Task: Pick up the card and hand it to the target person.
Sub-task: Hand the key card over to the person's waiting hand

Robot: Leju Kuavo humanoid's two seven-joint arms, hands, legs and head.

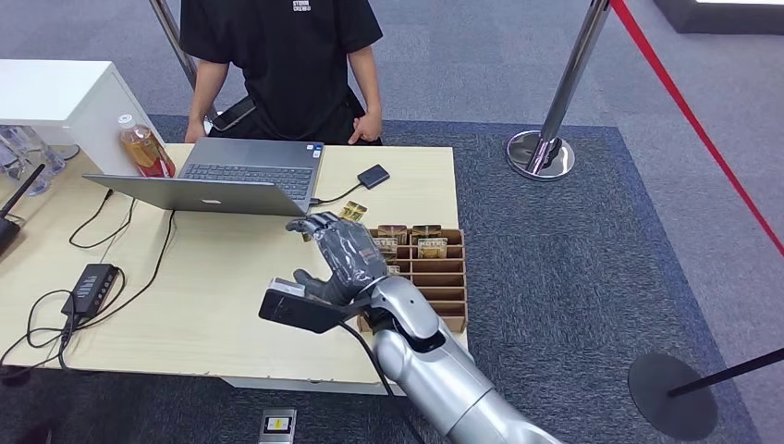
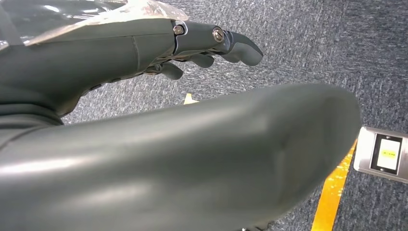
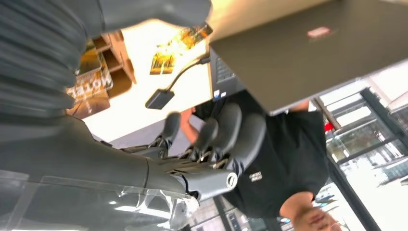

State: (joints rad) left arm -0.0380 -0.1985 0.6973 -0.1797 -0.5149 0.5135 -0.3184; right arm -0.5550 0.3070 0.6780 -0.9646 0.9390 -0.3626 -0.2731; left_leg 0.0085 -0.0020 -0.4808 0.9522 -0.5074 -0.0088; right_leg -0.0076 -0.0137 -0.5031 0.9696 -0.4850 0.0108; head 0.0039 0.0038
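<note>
Task progress: early, by the look of it; no card in either hand, nothing passed over yet.
Right hand (image 1: 340, 254): raised over the table (image 1: 213, 305), between the laptop (image 1: 231, 176) and the cardboard organizer (image 1: 434, 277); fingers apart and lightly bent, holding nothing.
Left hand (image 2: 202, 45): hanging low over the grey carpet (image 2: 308, 43); fingers curled a little, nothing between them; loose or clenched, cannot tell.
Card (image 1: 352, 213): yellow-brown, lying flat on the table just beyond the right fingertips, near the organizer's far corner; seen also in the right wrist view as a pair of printed cards (image 3: 166, 60) beside a black cable.
More cards: standing in the organizer's far slots (image 1: 416, 239); which one is meant, not possible to say.
Target person (image 1: 282, 65): in a black T-shirt, at the far side of the table behind the laptop, one hand down at the table edge, not reaching out.
Left to do: lower the hand, grip a card, lift, extend toward the person.
Hidden or unclear: part of the loose card covered by the right fingers in the head view; person cut off at the top edge; print on the cards too small to read; contact between fingertips and card not clear.
</note>
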